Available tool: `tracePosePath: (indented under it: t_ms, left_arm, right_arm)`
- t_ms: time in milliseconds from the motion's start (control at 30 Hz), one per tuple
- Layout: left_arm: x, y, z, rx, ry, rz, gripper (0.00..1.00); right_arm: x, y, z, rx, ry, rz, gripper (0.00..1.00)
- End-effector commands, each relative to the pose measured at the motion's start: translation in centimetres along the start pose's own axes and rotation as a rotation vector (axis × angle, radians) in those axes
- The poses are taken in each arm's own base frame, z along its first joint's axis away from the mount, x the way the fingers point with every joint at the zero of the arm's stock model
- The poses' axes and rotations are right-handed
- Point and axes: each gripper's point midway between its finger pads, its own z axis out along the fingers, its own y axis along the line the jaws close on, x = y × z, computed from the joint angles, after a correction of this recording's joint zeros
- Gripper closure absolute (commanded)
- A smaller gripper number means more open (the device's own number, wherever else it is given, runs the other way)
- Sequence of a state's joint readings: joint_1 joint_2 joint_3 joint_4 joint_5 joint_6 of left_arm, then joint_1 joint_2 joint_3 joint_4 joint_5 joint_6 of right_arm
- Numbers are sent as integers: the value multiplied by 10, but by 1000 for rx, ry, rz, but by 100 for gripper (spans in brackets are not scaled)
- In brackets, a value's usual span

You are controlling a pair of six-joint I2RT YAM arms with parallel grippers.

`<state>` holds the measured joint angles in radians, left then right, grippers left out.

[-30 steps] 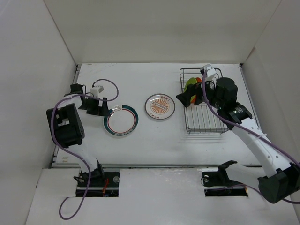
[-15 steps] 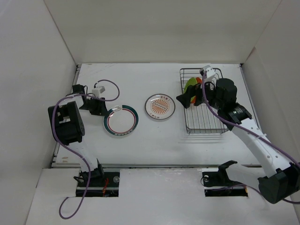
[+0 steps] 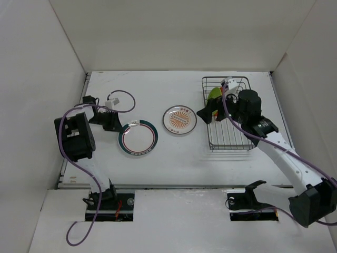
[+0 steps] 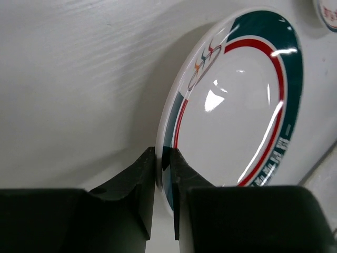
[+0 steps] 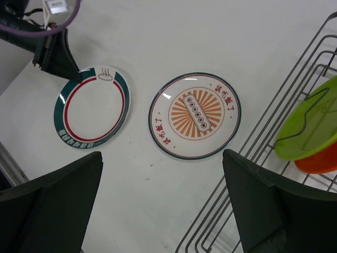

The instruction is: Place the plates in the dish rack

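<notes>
1. Two fingers of the left gripper (image 4: pixel 164 158) are clamped on the rim of the ringed plate (image 4: pixel 237 121). Only a thin edge is pinched between them, so the plate could slip out and drop when it is lifted.
2. Just beyond the fingertips, the rest of that plate reaches out with nothing else gripping it. It appears tilted up at the held edge, but whether its far edge rests on the table (image 3: pixel 174 163) cannot be told. Its weight, well out from the pinch, could twist it in the jaws if the wrist is turned fast.
3. Farther out from the gripper, the sunburst plate (image 3: pixel 179 119) lies flat, apart from the ringed one. It could be clipped and pushed if the held plate is carried across low.
4. Beyond that plate, the right gripper (image 3: pixel 208 113) hangs with its jaws spread wide and nothing held, at the near side of the rack (image 3: pixel 227 148). It stands in the likely path to the rack, so the two arms could meet unless one gives way.
5. Farthest from the left gripper, the green plate (image 5: pixel 310 129) and the orange plate (image 5: pixel 318 164) stand in the rack. A careless entry could knock them over, or the ringed plate could miss the prongs and fall flat on the wires.
</notes>
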<state>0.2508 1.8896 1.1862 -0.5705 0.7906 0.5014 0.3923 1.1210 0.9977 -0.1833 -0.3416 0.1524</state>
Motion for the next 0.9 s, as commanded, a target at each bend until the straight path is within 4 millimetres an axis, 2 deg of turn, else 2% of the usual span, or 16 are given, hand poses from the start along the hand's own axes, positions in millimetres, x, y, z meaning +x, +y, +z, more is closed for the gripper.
tracePosePath:
  t_ms: [0, 33, 67, 167, 333, 367, 433, 467, 500, 567, 600, 633, 700, 733, 800, 867]
  left_arm:
    - [-26, -25, -25, 105, -69, 102, 100]
    - [-30, -36, -30, 147, -84, 140, 100]
    - [-27, -59, -39, 239, -91, 145, 100]
    - [-28, -88, -55, 344, -127, 262, 100]
    - [-32, -118, -71, 397, -162, 357, 100]
    - [-33, -125, -73, 399, -162, 382, 100]
    - [-35, -147, -83, 399, -186, 438, 100]
    - [-34, -149, -82, 405, -181, 443, 100]
    - [-36, -159, -87, 408, -194, 462, 100]
    - [-38, -172, -92, 415, -204, 479, 100]
    - [-39, -180, -94, 417, -207, 510, 100]
    - [-42, -186, -101, 407, -222, 525, 100]
    - [-44, -200, -106, 421, -227, 539, 100]
    - [-47, -203, -110, 414, -237, 551, 100]
    - [-52, -212, -116, 420, -251, 568, 100]
    - [-54, -217, -120, 424, -264, 572, 100]
  right_arm:
    - [-14, 12, 5, -61, -69, -29, 0]
    - [-11, 16, 7, -79, -68, -42, 0]
    - [-13, 23, 7, -103, -77, -51, 0]
    - [-5, 44, 19, -185, -55, -63, 0]
    - [2, 76, 44, -264, -30, -85, 0]
    - [-3, 83, 48, -288, -48, -95, 0]
    - [2, 93, 67, -354, -31, -110, 0]
    - [-2, 100, 66, -368, -40, -117, 0]
    - [5, 96, 79, -364, -22, -121, 0]
    - [10, 104, 90, -390, -1, -131, 0]
    - [3, 105, 96, -392, -9, -133, 0]
    - [13, 103, 107, -397, 22, -124, 1]
    - [11, 114, 115, -431, 15, -123, 1]
    - [22, 113, 122, -434, 46, -102, 1]
    - [23, 129, 125, -490, 39, -105, 2]
    - [29, 135, 129, -508, 48, -97, 2]
